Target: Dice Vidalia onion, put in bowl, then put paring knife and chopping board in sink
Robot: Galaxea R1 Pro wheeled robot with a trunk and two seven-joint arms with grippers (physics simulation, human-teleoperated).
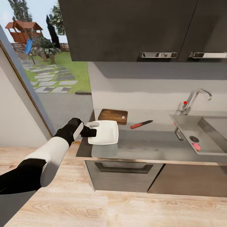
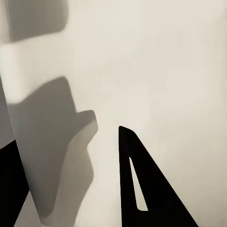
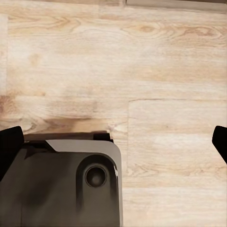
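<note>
White bowl (image 1: 105, 133) pinched at its nine-o'clock rim by my left gripper (image 1: 92, 128) — raised above the countertop (image 1: 148, 142), paring knife (image 1: 141, 124) at three o'clock, my right gripper (image 3: 116, 142) spread wide over wood floor (image 3: 161, 56).

Bright, even daylight; soft shadows, sharp renders

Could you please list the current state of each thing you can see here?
Bowl: raised above the countertop, empty, left gripper at its rim.
Chopping board: flat, bare, behind the bowl.
Paring knife: lying on the countertop, untouched.
Vidalia onion: whole, in the sink.
Right gripper: open, over the wooden floor.
</note>
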